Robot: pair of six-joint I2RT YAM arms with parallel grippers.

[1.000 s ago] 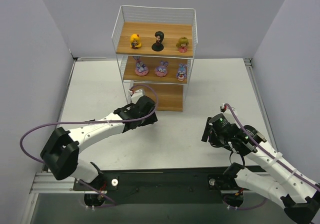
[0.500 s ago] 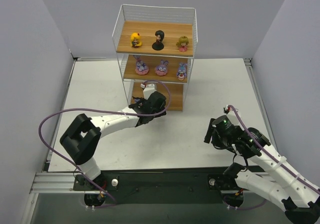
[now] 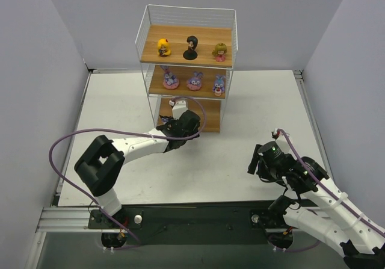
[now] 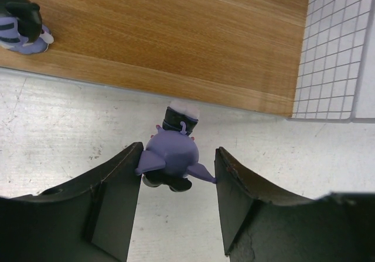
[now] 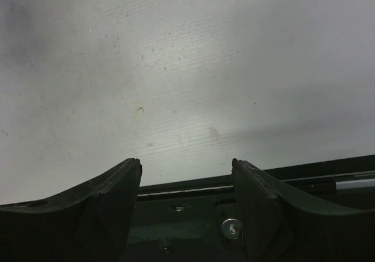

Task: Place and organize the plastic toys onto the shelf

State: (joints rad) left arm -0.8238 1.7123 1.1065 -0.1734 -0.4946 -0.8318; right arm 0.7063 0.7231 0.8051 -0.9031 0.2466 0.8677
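Small purple toy (image 4: 171, 161) is pinched in the left jaws, above the table (image 4: 53, 127), just short of the front edge of the shelf's (image 3: 204, 35) bottom board (image 4: 176, 39). It should be carried over that edge, set upright mid-board, well apart from the dark toy (image 4: 20, 21) at the left end, then released. Right jaws stand wide with nothing between them. The grip is shown only by the left wrist view; the dolls (image 3: 190, 48) and bunnies (image 3: 194, 81) on the boards above are shown only from the top.

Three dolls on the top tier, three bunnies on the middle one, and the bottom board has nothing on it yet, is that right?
Not quite: the bottom board already holds a dark purple toy, seen in the left wrist view. The rest stands.
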